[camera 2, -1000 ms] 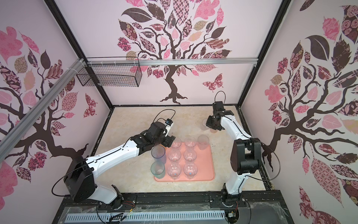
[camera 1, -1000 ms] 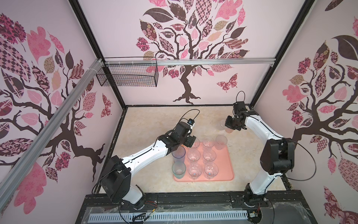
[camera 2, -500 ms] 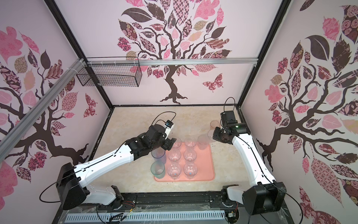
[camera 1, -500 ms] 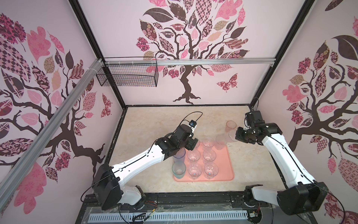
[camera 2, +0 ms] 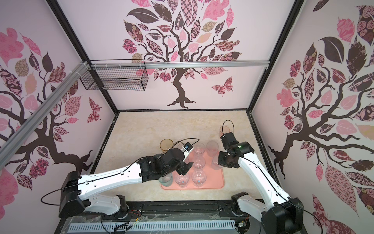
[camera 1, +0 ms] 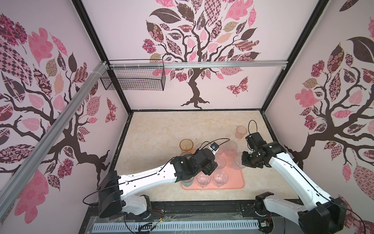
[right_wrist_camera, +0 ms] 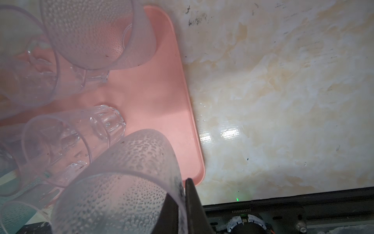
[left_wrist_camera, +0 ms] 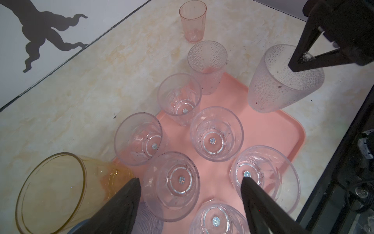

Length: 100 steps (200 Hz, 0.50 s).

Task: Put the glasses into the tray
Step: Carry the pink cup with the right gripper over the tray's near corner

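**A:** What stands nearest you on the tray (camera 1: 234, 183)?

**B:** Along its front edge you have a teal glass (camera 1: 187, 181) at the left corner. The clear faceted glasses (camera 1: 203, 179) stand upright beside it, with more of them in the rows behind.

**A:** And your left gripper (left_wrist_camera: 190, 179)?

**B:** It hangs above those clear glasses over the tray's left half. Its jaws are spread wide and grasp nothing.

**A:** Your right gripper (left_wrist_camera: 296, 63)?

**B:** It is clenched on the rim of a frosted dimpled glass (left_wrist_camera: 283, 81), one finger inside and one outside. The glass leans over the tray's right side. You cannot tell whether its base touches the tray.

**A:** What lies farther back?

**B:** A second frosted glass (camera 1: 230, 146) stands at the tray's far right corner. The amber glass (camera 1: 186, 144) sits on the tray, at the far left corner. Beyond them, the pinkish glass (camera 1: 241, 132) stands alone on the table, well apart from the tray. Farthest of all, a wire basket (camera 1: 133, 79) hangs on the back wall's rail.
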Available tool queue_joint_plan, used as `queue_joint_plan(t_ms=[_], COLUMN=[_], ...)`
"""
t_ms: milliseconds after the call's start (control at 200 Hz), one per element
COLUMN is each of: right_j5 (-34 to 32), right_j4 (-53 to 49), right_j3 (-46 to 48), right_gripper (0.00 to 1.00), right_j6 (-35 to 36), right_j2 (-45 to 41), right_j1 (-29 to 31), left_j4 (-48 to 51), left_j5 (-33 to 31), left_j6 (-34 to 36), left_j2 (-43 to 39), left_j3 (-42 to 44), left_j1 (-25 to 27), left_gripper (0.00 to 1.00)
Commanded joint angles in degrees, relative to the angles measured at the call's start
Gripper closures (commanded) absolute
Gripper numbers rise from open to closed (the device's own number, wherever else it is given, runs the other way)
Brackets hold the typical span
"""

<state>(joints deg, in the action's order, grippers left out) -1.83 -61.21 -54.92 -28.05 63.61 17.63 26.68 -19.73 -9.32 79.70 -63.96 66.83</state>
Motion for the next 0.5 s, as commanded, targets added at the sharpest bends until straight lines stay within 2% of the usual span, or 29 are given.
queue_joint_plan(t_ms=[0, 495], right_j5=[-3.7, -5.5], right_j4=[3.0, 11.2], right_j3=[1.3, 4.2], right_gripper=[0.94, 0.94], right_j6=[-2.9, -2.4], right_j2=[1.8, 9.2], right_j1=[2.5, 3.2], left_j4=[0.1, -1.7], left_j5=[-1.3, -2.5], left_j6=[-2.6, -2.6], left_j2=[0.7, 2.4], left_j3=[1.7, 4.2], left_j1=[0.3, 0.3], left_gripper=[0.18, 0.17])
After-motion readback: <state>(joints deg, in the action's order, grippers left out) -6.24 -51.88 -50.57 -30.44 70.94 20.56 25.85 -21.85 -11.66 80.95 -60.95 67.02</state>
